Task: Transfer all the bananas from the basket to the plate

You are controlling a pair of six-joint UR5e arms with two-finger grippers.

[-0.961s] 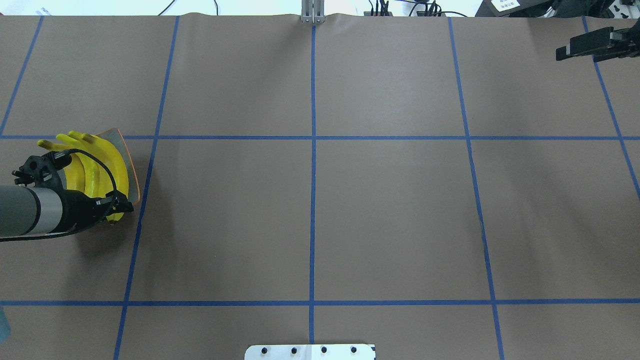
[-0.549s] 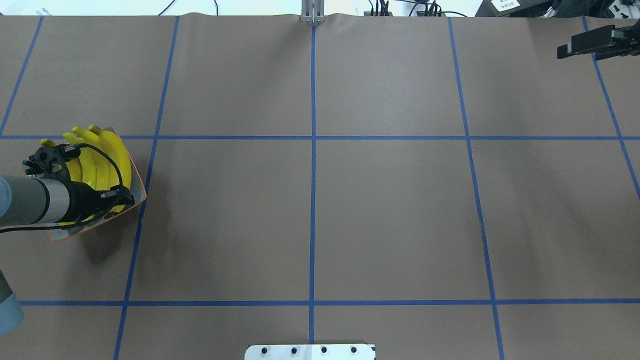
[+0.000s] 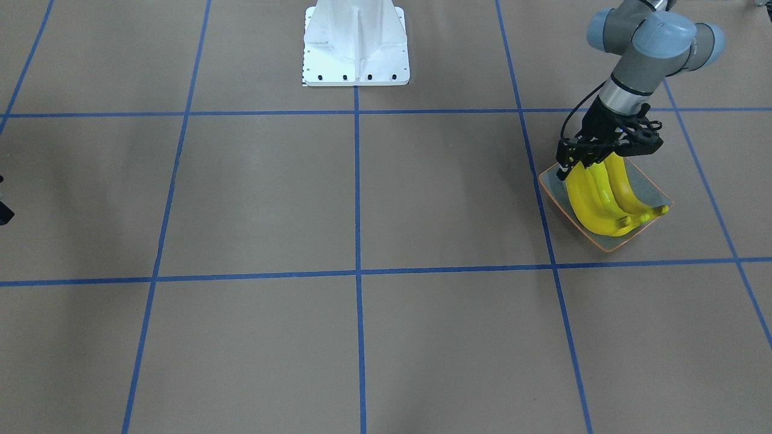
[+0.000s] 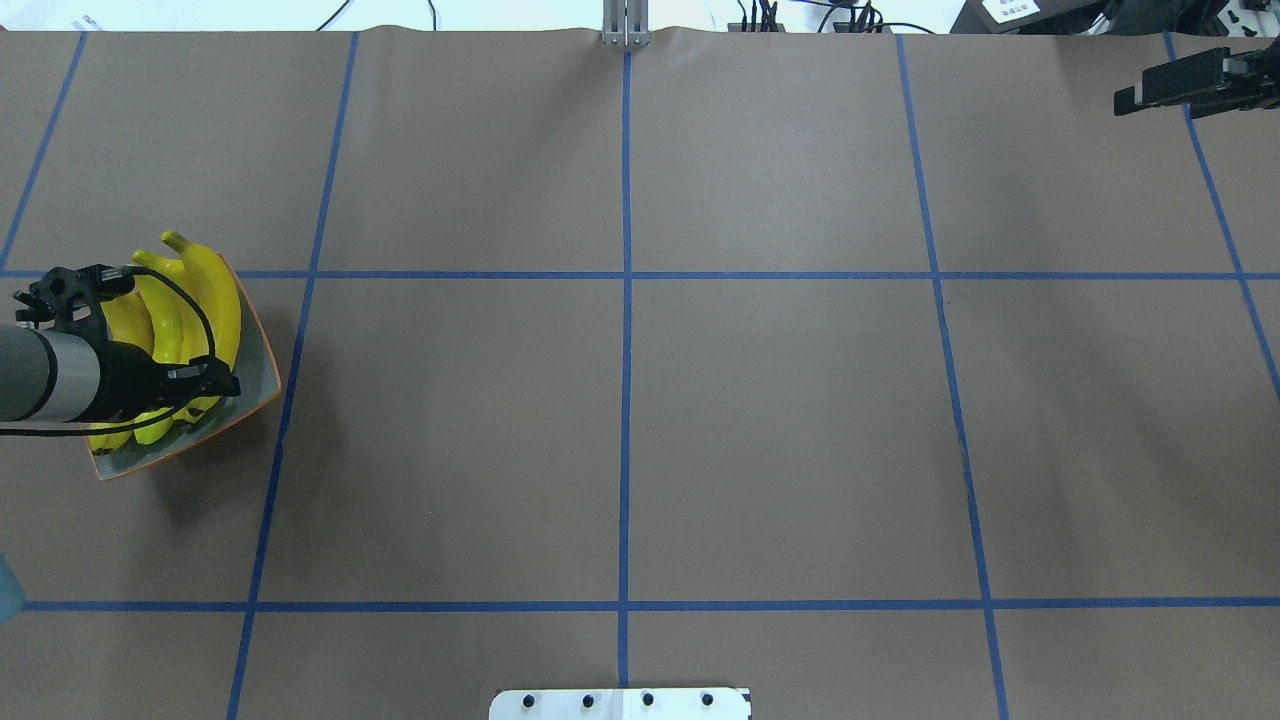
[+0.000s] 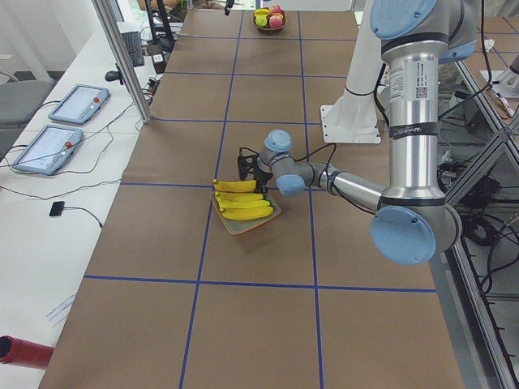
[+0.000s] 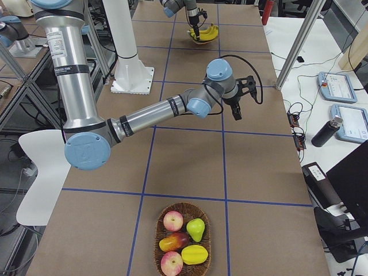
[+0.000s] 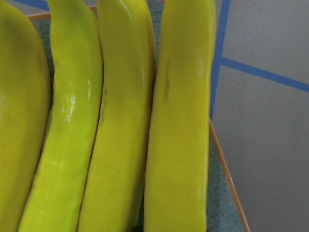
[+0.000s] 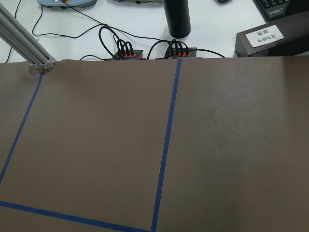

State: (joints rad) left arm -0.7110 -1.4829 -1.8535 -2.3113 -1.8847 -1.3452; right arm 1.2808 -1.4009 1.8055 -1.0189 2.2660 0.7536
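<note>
I cannot tell the jaws of the left gripper (image 3: 599, 157), but those of the right gripper (image 4: 1132, 100) are open; four bananas (image 4: 216, 300) fill the plate (image 4: 257, 376) at 9 o'clock.

You have two arms of the same build. The left arm (image 5: 409, 121) is made of bare silver tubes between pale blue-grey joint housings with round caps. A white printed label (image 5: 422, 79) runs along its thickest tube, the print too small to read. The right arm (image 6: 144, 118) looks alike, with black bands where its tubes meet the joints. The left gripper (image 3: 605, 155) is black with an open-work frame, and a thin black cable (image 3: 573, 113) loops beside its wrist. The white pedestal base (image 3: 356, 45) carries a row of dark screws (image 3: 345, 77).
</note>
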